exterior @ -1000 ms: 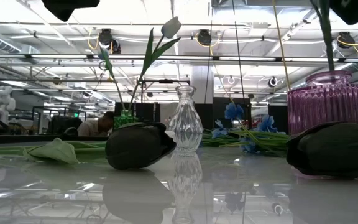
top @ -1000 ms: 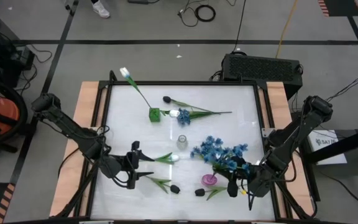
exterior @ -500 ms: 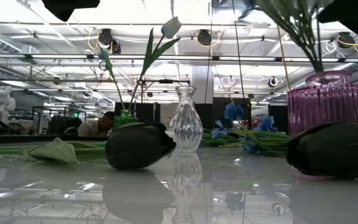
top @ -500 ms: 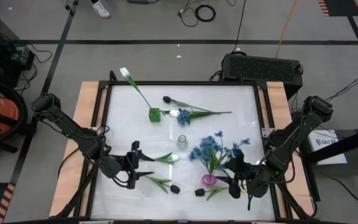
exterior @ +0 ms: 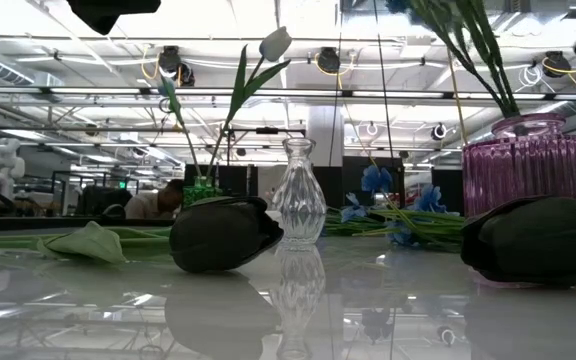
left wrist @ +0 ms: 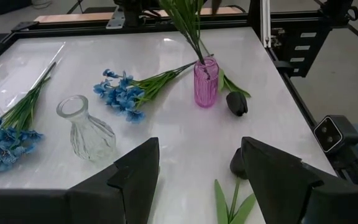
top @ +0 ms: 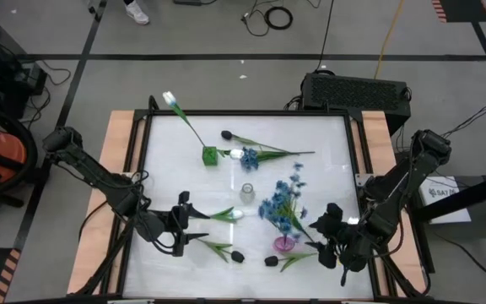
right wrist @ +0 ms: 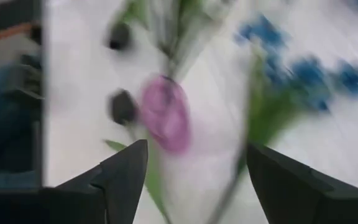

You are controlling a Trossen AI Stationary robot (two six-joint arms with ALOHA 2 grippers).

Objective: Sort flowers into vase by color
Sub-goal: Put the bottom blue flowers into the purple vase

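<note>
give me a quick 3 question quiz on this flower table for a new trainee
1. True or false: the blue spray stands with its stems in the pink vase.
2. Which vase holds the upright white tulip? A) the clear glass vase B) the small green vase C) the pink vase
3. Fill in: the right hand, beside the pink vase, has its fingers ____.

Key:
1. True. The stems go down into its mouth.
2. B. The clear glass vase is empty.
3. Open, holding nothing. The left hand waits open near the table's left side.
</note>
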